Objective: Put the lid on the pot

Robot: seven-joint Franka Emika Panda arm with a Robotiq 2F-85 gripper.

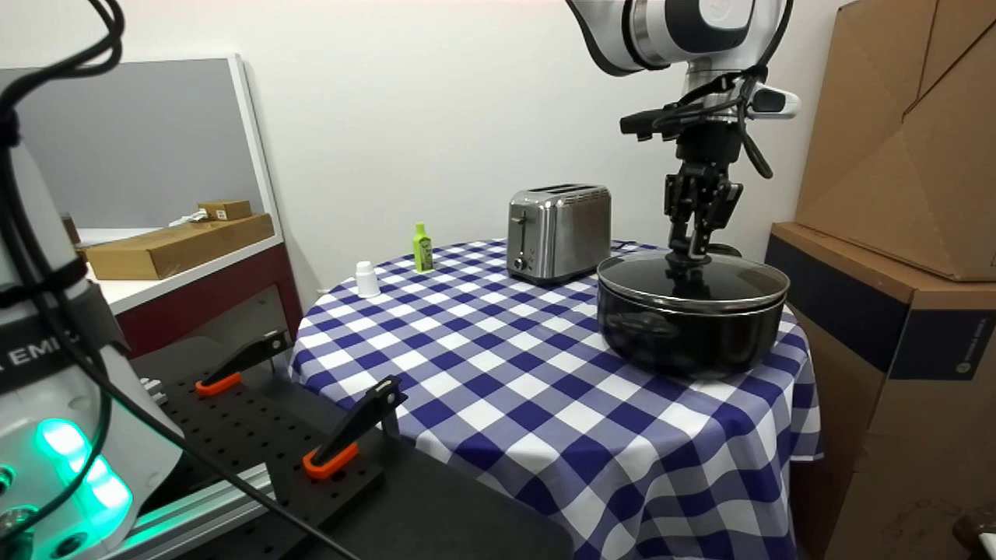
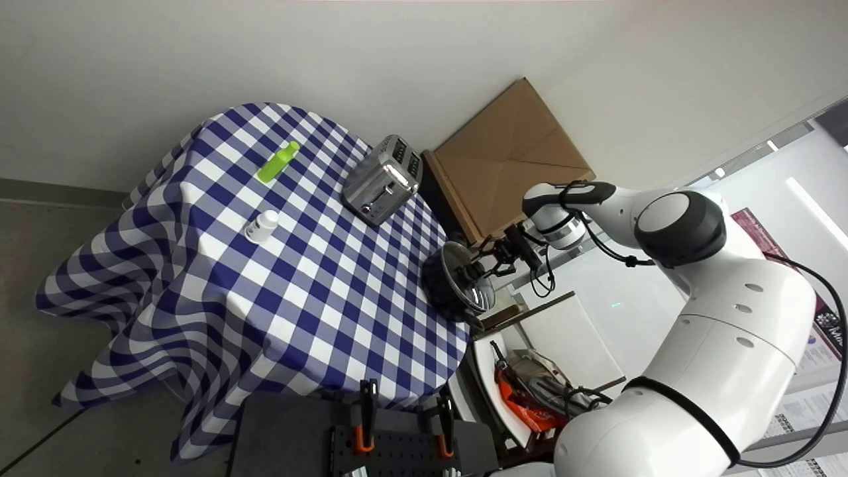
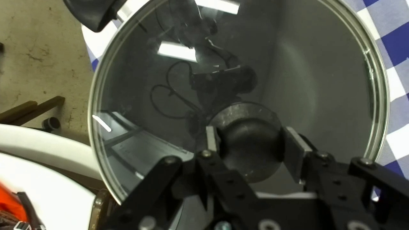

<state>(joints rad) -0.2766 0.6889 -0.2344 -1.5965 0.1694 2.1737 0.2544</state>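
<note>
Pinching the lid (image 1: 722, 281) by its knob (image 3: 250, 145), my gripper (image 1: 689, 246) has it on the pot (image 1: 689, 342), at right in an exterior view.

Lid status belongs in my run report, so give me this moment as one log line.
lid: on pot, appears seated | gripper: straddling knob, firm grip unclear | toaster: upright, apart from pot
</note>
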